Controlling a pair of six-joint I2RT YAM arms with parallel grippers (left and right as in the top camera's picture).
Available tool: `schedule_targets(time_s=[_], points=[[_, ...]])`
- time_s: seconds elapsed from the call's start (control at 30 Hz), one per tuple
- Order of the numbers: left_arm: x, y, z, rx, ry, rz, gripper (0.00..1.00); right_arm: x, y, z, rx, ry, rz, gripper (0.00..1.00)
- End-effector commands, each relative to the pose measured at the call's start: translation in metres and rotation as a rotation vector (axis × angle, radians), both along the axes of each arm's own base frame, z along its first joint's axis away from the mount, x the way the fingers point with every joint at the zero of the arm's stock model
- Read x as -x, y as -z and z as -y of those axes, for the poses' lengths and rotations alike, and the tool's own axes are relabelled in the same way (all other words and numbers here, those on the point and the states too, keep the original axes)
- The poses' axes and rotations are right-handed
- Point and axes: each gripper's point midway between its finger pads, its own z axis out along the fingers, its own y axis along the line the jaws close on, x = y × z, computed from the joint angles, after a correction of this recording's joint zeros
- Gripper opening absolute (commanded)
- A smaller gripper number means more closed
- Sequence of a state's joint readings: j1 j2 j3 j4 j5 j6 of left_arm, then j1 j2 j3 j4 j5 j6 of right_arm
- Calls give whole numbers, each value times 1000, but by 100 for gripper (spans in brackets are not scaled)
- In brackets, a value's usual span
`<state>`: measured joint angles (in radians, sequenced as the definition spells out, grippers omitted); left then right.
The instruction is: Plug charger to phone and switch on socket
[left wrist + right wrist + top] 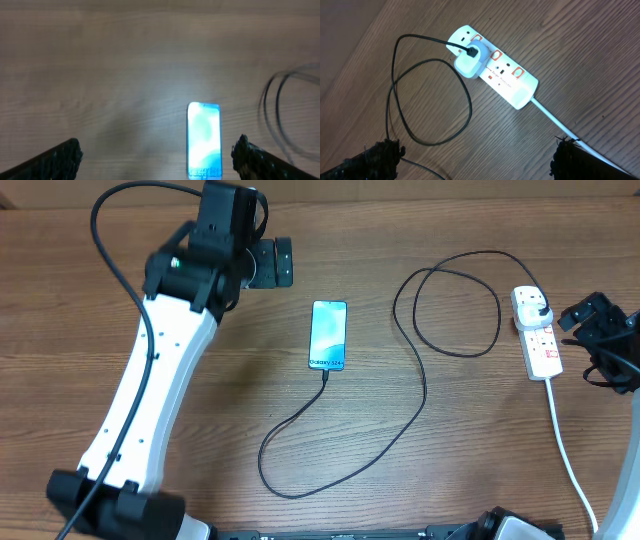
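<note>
A robotics lab: robot arms (150, 395) at a wood-grain table (420, 490).

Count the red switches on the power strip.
3 along the power strip: end switch, middle switch beside the charger plug, last switch nearest the white cord. None looks hidden.

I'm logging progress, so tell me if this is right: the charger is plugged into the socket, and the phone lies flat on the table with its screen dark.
Not quite: the screen of the phone is lit bright light blue, not dark; the overhead view shows it. The rest holds: the charger is plugged into the socket and the phone lies flat on the table.
</note>
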<state>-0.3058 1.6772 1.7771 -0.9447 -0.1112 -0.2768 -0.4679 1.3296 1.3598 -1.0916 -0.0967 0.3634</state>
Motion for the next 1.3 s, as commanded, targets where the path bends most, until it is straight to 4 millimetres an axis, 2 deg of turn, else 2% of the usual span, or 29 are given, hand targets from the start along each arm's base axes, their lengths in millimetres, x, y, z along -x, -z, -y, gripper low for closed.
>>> schedule_targets(time_s=[0.0,0.1,0.23,0.43,0.53,0.67,0.93,1.1,1.27], points=[[12,-1,-9,-42,26,82,100,-5,-10,3,17,4,26,100],[17,12,-10,-53,52,147,100,-5,-10,3,17,4,26,100],[34,35,-16,-51,61,215,100,-5,-10,3,17,4,26,100],[63,64,-38,-58,26,335,100,-5,-10,3,17,4,26,100],[74,72,-48,-55,14,428,100,-5,-10,3,17,4,26,100],[88,71,-61,-29,-20,578,100,-5,-10,3,17,4,26,100],[123,56,-87,18,-91,844,100,-5,-10,3,17,4,26,100],[145,50,-103,10,-130,944,100,-5,-10,3,17,4,26,100],[160,46,-109,-50,-121,1015,100,-5,-10,3,17,4,26,100]])
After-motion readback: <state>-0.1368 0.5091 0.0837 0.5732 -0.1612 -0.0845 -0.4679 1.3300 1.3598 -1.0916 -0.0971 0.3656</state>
